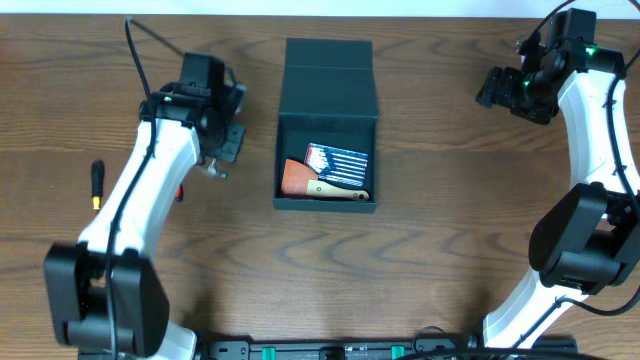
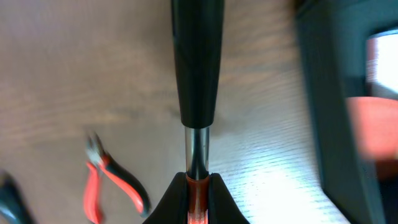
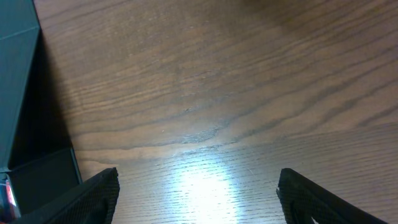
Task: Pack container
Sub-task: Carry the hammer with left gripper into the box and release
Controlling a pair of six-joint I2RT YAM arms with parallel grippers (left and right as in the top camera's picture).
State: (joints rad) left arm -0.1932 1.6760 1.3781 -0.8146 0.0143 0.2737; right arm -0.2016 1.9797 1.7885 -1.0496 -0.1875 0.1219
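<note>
The container (image 1: 327, 125) is a dark teal box standing open at mid-table, its flap lid (image 1: 328, 78) folded back. Inside lie a striped card pack (image 1: 338, 164) and an orange-brown tool with a pale handle (image 1: 318, 186). My left gripper (image 1: 222, 140) hovers just left of the box. In the left wrist view this left gripper (image 2: 198, 182) is shut on the reddish end of a tool with a metal shaft and a black handle (image 2: 198, 62); the container's wall (image 2: 336, 93) is to its right. My right gripper (image 1: 497, 88) hangs open over bare wood, far right of the box.
Red-handled pliers (image 2: 102, 180) lie on the table left of the held tool, partly under my left arm in the overhead view. A small black-and-yellow screwdriver (image 1: 97, 185) lies near the left edge. The right wrist view catches the container's edge (image 3: 18, 74) at its left.
</note>
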